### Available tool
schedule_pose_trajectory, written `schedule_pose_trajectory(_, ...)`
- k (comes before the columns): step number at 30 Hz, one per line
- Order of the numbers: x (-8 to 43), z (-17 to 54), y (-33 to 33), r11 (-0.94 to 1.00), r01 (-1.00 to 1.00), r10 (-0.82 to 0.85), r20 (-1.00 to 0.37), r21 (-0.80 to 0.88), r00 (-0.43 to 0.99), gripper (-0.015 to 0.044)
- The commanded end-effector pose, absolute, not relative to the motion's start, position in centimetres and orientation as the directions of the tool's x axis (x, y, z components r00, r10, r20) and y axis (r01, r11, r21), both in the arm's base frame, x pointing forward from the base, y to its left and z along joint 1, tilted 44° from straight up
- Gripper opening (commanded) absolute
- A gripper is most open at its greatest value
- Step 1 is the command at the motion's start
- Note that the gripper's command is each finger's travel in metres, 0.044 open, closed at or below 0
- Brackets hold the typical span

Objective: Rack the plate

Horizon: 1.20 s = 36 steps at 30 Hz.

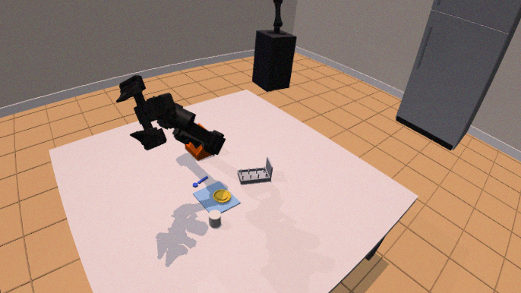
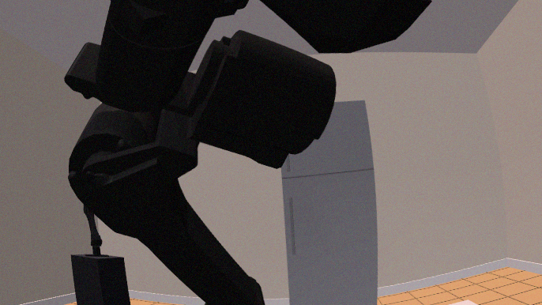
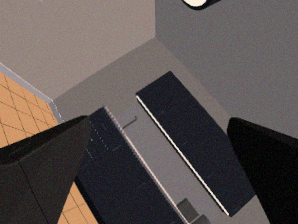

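Gripper (image 1: 124, 118) (image 3: 161, 124): one, black; fingers spread nearly to their full width, nothing between them. In the top view, raised on the side of the table's left corner.

Arm (image 1: 182, 115) (image 2: 166, 190): one, black, six joints; folded high, clear of the plate. Orange base part (image 1: 198, 152), inward of the upper-left edge.

Plate (image 1: 222, 196): one, yellow, round; lying flat on a blue mat (image 1: 203, 195), around the middle of the table (image 1: 323, 190), well inside all edges shown.

Dish rack (image 1: 269, 169): one, grey, with upright pegs and a taller end panel; beyond the plate, towards the upper-right edge. No plate in its slots.

Also listed: blue spoon (image 1: 200, 181), beside the mat on its left-corner side; cup (image 1: 215, 219), just beside the mat's near corner.

Status: nothing completed, as judged. Outstanding: grasp, lift, upright placing between rails, release, withdrawal.
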State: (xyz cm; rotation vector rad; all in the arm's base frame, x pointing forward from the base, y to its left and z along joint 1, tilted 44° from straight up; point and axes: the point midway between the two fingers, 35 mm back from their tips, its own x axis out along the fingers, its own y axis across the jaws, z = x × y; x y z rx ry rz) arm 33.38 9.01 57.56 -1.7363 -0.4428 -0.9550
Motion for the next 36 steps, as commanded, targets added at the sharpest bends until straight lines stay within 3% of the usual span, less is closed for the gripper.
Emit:
schedule_pose_trajectory(1,33.3,57.6,9.0,-0.374,0.692,-0.152,0.777,-0.617,0.611,0.04)
schedule_pose_trajectory(19,19.7,63.8,11.4,-0.096,0.922,-0.102,0.925,-0.375,0.366,0.04)
schedule_pose_trajectory(36,6.5,67.2,5.3,0.209,0.977,-0.248,0.964,-0.044,0.096,0.04)
